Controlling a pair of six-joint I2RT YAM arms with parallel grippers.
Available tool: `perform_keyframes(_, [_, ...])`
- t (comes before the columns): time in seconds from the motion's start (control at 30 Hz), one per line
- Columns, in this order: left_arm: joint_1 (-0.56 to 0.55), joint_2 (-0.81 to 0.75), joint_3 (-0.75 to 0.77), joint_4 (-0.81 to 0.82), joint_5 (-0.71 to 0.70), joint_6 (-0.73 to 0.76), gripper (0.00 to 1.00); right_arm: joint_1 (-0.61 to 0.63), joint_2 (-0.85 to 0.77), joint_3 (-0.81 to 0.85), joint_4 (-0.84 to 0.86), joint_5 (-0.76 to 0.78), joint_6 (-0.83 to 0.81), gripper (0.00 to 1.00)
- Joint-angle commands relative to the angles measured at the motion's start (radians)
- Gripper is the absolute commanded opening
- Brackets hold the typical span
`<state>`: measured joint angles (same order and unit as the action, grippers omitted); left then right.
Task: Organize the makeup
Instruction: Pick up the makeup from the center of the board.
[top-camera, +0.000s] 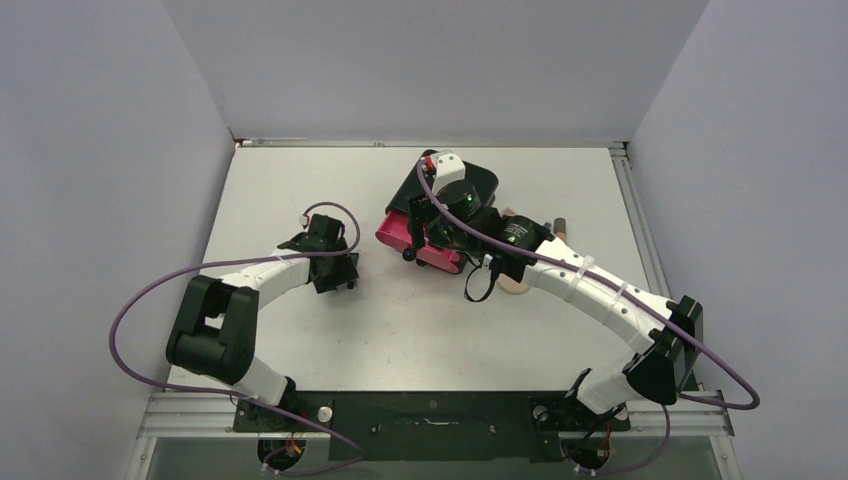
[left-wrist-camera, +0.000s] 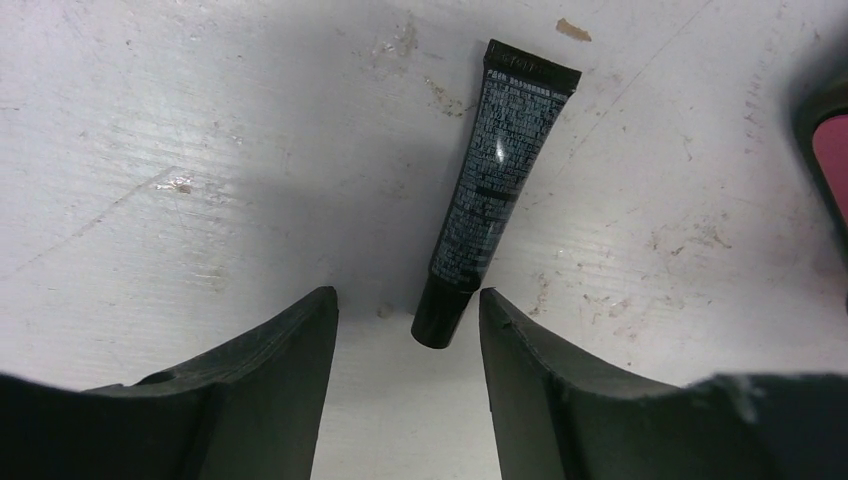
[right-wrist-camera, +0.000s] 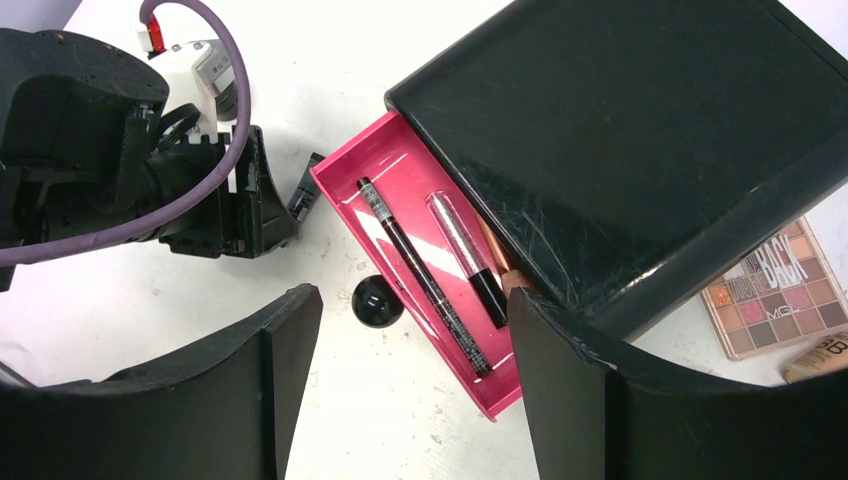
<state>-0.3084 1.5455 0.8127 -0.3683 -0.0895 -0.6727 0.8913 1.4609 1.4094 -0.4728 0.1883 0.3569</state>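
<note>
Makeup tube (left-wrist-camera: 490, 190), dark with small print and a black cap, lies flat on the white table (top-camera: 300, 180), left of the table's middle. Its cap end points into the gap of the left gripper (left-wrist-camera: 407, 305), whose fingers are spread on either side of the cap without touching it. Toward the far edge, a black cabinet (right-wrist-camera: 640, 130) has its pink drawer (right-wrist-camera: 400, 170) pulled out. In the drawer lie 3 things: a thin black pencil (right-wrist-camera: 420, 272), a clear tube (right-wrist-camera: 465, 255) with a black cap, and a copper-coloured stick (right-wrist-camera: 497, 258) partly hidden under the cabinet. The right gripper (right-wrist-camera: 415, 305) hangs above the drawer, its fingers spread and holding nothing. An eyeshadow palette (right-wrist-camera: 775, 290) lies on the table just beside the cabinet.
</note>
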Motion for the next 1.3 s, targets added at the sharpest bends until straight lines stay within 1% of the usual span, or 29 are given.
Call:
perform_keyframes(0.0, [-0.01, -0.002, -0.032, 0.029, -0.018, 0.006, 0.49, -0.008, -0.005, 0.015, 0.011, -0.008, 0.02, 0.65])
perform_keyframes(0.27, [-0.009, -0.002, -0.035, 0.026, -0.007, 0.041, 0.35, -0.011, -0.001, 0.017, 0.009, -0.016, 0.024, 0.65])
perform_keyframes(0.47, [-0.008, -0.001, -0.02, 0.028, -0.002, 0.058, 0.34, -0.013, 0.002, 0.019, 0.006, -0.017, 0.025, 0.65])
perform_keyframes(0.53, [-0.009, 0.002, 0.001, 0.013, -0.005, 0.069, 0.36, -0.013, 0.005, 0.02, 0.004, -0.023, 0.029, 0.65])
perform_keyframes(0.67, [-0.008, -0.005, 0.041, -0.053, -0.058, 0.095, 0.48, -0.014, 0.009, 0.025, -0.002, -0.026, 0.03, 0.65])
perform_keyframes(0.7, [-0.008, -0.015, 0.05, -0.071, -0.071, 0.1, 0.5, -0.015, 0.008, 0.025, -0.001, -0.025, 0.031, 0.65])
perform_keyframes(0.8, [-0.004, -0.068, 0.057, -0.077, -0.105, 0.131, 0.61, -0.015, 0.01, 0.024, 0.001, -0.023, 0.03, 0.65])
perform_keyframes(0.83, [0.002, -0.083, 0.061, -0.07, -0.108, 0.142, 0.63, -0.016, 0.01, 0.022, 0.002, -0.023, 0.03, 0.65])
perform_keyframes(0.9, [0.019, -0.089, 0.073, -0.048, -0.101, 0.174, 0.64, -0.017, 0.014, 0.02, 0.006, -0.027, 0.034, 0.65])
perform_keyframes(0.97, [0.05, -0.062, 0.093, -0.019, -0.046, 0.203, 0.64, -0.016, 0.021, 0.02, 0.011, -0.037, 0.04, 0.65])
perform_keyframes(1.0, [0.069, -0.046, 0.106, -0.005, 0.029, 0.223, 0.64, -0.016, 0.024, 0.021, 0.012, -0.042, 0.042, 0.65])
perform_keyframes(1.07, [0.094, -0.018, 0.108, 0.035, 0.103, 0.257, 0.63, -0.016, 0.029, 0.027, 0.007, -0.053, 0.043, 0.65])
perform_keyframes(1.17, [0.108, -0.013, 0.072, 0.13, 0.152, 0.301, 0.64, -0.017, 0.029, 0.033, -0.007, -0.047, 0.038, 0.65])
perform_keyframes(1.27, [0.129, -0.031, 0.014, 0.244, 0.259, 0.323, 0.65, -0.021, 0.02, 0.028, -0.008, -0.035, 0.032, 0.65])
